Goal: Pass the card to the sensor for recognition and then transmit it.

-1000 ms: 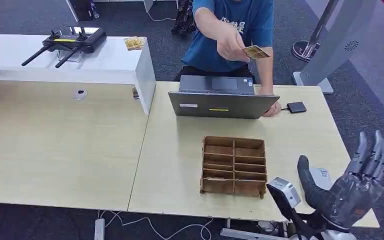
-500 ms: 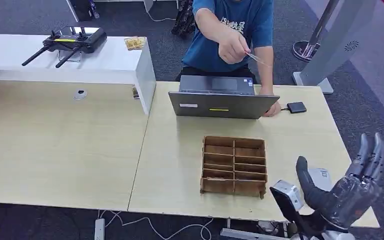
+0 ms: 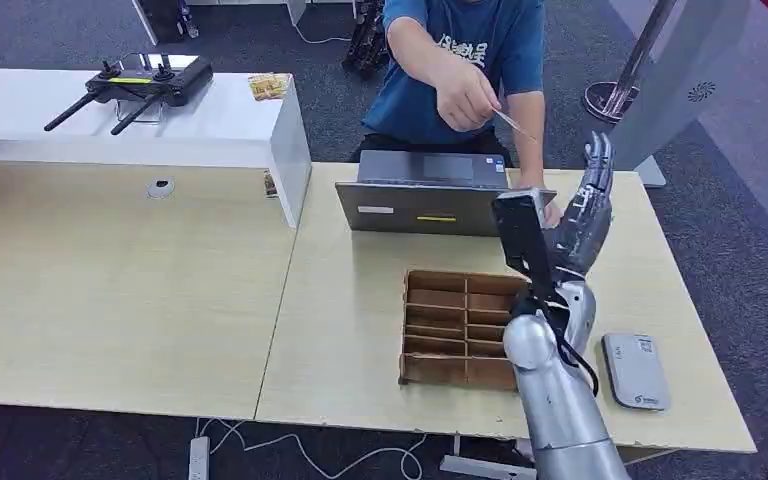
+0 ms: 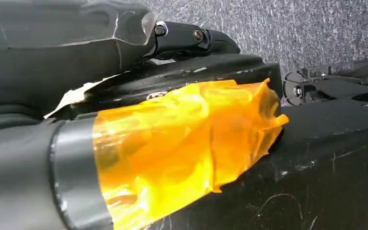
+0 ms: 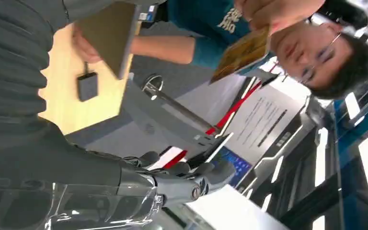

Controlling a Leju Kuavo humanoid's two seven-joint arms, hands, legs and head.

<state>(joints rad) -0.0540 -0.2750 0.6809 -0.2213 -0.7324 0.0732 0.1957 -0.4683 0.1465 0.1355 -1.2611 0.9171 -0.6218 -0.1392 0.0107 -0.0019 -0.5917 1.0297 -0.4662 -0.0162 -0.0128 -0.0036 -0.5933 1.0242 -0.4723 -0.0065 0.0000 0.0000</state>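
- Head view: right arm up over the worktop (image 3: pixel 360 330), right hand (image 3: pixel 585 215) raised, fingers spread and pointing up, nothing in it.
- Grey sensor (image 3: pixel 635 370) lies flat on the worktop's near right edge, beside the right arm.
- Brown divided tray (image 3: pixel 450 325) sits mid-worktop, its right side hidden by the forearm.
- Laptop (image 3: pixel 430 195) behind the tray, back towards the robot; the raised hand overlaps its right corner.
- Person (image 3: pixel 470 50) on the far side holds the card (image 3: pixel 513 124) pinched in one hand (image 3: pixel 465 95), above and apart from the robot's hand. Right wrist view shows the card's yellow-brown face (image 5: pixel 242 52).
- Left hand: state cannot be told; left wrist view shows orange tape (image 4: pixel 182 143) on dark parts.
- Controller (image 3: pixel 145 82) on the white shelf, far left.
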